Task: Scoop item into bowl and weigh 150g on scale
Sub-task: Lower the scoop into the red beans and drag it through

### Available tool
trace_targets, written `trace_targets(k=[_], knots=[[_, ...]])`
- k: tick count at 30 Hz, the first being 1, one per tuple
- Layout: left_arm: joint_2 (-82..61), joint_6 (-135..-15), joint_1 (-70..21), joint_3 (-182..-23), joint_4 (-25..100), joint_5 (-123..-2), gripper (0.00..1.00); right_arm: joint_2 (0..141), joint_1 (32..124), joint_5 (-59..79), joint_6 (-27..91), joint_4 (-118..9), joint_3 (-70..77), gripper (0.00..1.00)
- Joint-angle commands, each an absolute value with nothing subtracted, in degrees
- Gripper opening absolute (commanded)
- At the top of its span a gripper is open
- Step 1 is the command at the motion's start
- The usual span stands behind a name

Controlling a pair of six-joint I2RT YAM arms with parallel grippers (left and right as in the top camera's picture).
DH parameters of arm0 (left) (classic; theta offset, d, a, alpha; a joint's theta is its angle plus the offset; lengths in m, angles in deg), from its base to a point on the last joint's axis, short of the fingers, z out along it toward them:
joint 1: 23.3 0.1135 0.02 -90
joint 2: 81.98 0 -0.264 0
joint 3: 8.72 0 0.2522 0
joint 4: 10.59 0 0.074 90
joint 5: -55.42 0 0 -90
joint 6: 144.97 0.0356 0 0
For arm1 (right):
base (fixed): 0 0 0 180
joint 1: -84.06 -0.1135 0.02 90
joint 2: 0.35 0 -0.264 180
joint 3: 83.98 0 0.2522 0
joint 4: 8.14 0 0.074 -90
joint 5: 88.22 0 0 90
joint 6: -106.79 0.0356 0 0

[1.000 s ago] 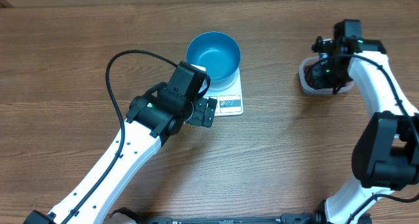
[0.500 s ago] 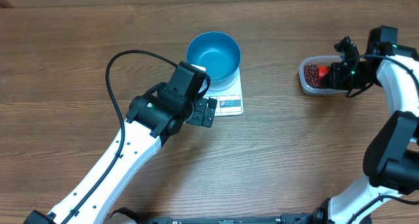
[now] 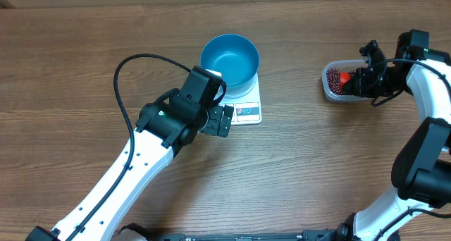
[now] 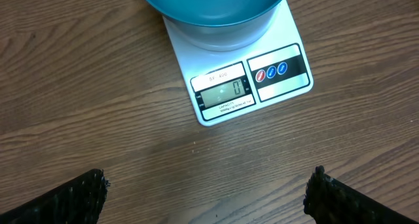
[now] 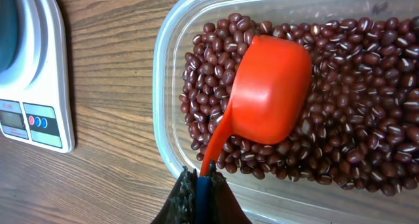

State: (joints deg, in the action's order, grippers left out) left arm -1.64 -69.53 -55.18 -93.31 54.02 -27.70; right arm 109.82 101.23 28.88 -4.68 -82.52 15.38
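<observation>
Right wrist view: my right gripper [image 5: 200, 192] is clamped on the handle of the red scoop [image 5: 268, 93] — it rests on the beans [image 5: 353, 139] in the clear tub [image 5: 163, 86]. My left gripper [image 4: 204, 198] gapes wide, empty, near the scale [image 4: 275, 86] — the blue bowl [image 4: 213, 4] sits on it.

Left arm [image 3: 134, 163] and right arm [image 3: 430, 86] are wearing white shells with black joints. A black cable [image 3: 116, 77] is looping off the left; its fingers [image 4: 72, 198] are looking rough, black.

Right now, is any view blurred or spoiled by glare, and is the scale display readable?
Left wrist: sharp, the display of the scale reads 0, no glare. Right wrist: beans and red scoop crisp, pale sheen on the clear tub rim. Overhead: even light, faint shadows only.
</observation>
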Motion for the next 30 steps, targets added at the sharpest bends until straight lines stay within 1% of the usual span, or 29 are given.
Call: trace_targets(k=[1,10,16,24,30], knots=[[-2.0,-68.7,-55.2,-92.9,53.9,-27.8,1.00,110.6,101.9,35.1,-4.2,-83.5,15.3,0.04],[-2.0,-68.7,-55.2,-92.9,53.9,-27.8,1.00,110.8,104.1,38.4,-4.3,-84.0,14.4,0.04],[-2.0,-68.7,-55.2,-92.9,53.9,-27.8,1.00,110.8,104.2,39.5,-4.0,-81.0,10.4,0.04],[-2.0,-68.7,-55.2,-92.9,54.0,-27.8,1.00,110.8,106.2,40.9,-1.1,-80.1,9.7,0.04],[-2.0,-68.7,-55.2,-92.9,53.9,-27.8,1.00,110.8,109.5,47.0,-1.0,-80.3,9.7,0.04]])
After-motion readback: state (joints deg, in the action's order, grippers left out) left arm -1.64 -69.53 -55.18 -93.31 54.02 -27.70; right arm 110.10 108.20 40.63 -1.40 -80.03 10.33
